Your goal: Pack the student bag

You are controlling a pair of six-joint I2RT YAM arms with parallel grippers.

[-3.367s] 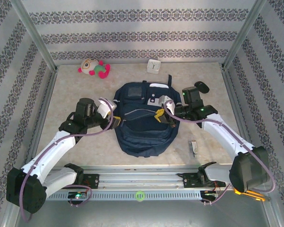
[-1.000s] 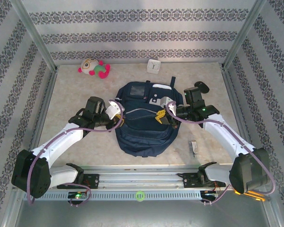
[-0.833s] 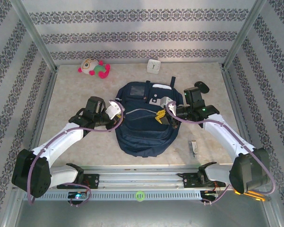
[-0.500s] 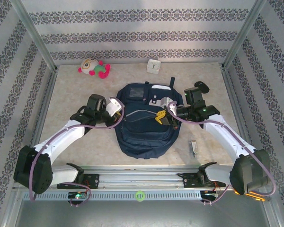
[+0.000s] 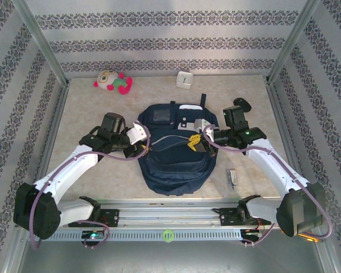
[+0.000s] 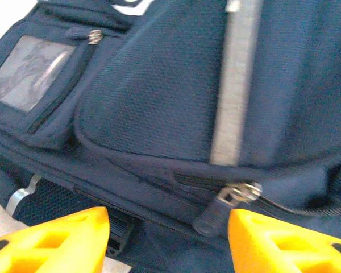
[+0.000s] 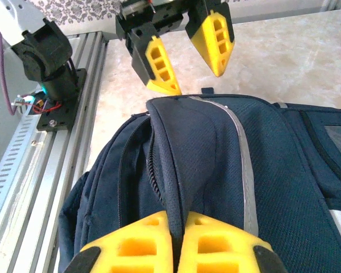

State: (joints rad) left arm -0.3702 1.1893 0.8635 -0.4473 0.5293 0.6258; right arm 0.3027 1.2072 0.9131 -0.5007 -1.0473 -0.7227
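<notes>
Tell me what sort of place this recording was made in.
Probably a lab test cell rather than a real room: patterned wallpaper panels in a metal frame, a marble-look tabletop, and an aluminium rail along the near edge.

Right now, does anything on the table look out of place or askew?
Only the student bag: the right end effector pinches its front flap into a raised ridge, so the fabric is bunched. Nothing looks spilled or damaged.

— What's the table (image 5: pixel 85 114) carrying?
— On my feed, the student bag (image 5: pixel 173 170) lies flat mid-table. A plush toy (image 5: pixel 112 81) sits in the far left corner, and a small white box (image 5: pixel 185 79) stands by the back wall (I can't read its face).
— Right of the bag?
— I see a small pale object (image 5: pixel 232 177), near it, not touching.
</notes>
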